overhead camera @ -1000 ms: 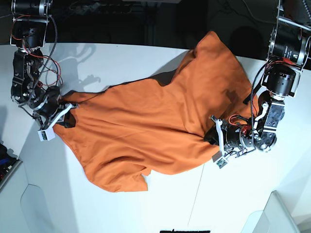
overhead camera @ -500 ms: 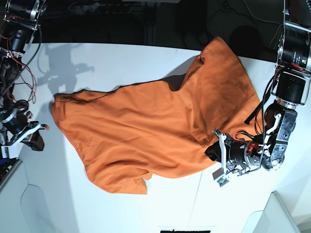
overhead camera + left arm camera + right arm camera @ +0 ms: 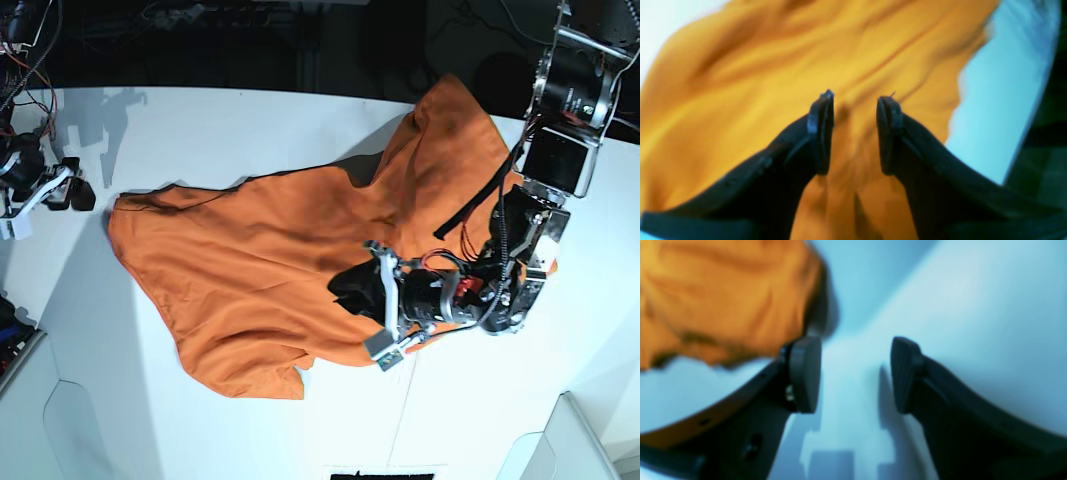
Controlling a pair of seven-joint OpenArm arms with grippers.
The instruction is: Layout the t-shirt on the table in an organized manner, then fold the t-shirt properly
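T-shirt (image 3: pixel 260 280) spread rumpled mid-worktop (image 3: pixel 250 130), one part reaching the far edge. Soft, light, bound to drag and bunch; best pinched at hem or sleeve corners. Left fingers (image 3: pixel 853 110) parted over the cloth, clamping nothing visible. Right fingers (image 3: pixel 853 373) wide apart over bare worktop, empty, just beside the shirt's edge. Base view alone shows the whole outline; wrist views alone show the gaps.

Black metal arms are seen, laced with red and black cables; each claw (image 3: pixel 372 300) carries white finger brackets.
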